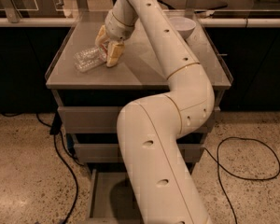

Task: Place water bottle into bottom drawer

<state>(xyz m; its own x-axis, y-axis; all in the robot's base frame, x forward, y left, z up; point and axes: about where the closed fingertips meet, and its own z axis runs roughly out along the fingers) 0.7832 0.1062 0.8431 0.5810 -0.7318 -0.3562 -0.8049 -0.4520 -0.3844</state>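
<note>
The water bottle (87, 59) is clear and crinkled and lies on its side on the grey cabinet top (144, 64), left of centre. My gripper (109, 46) is down at the bottle's right end, touching or nearly touching it. The bottom drawer (102, 195) is pulled open at floor level, and its grey floor shows to the left of my arm. My arm hides the drawer's right part.
A white bowl (183, 27) stands at the back right of the cabinet top. The two upper drawers (84, 120) are closed. Black cables (242, 171) lie on the speckled floor on both sides. A glass railing runs behind the cabinet.
</note>
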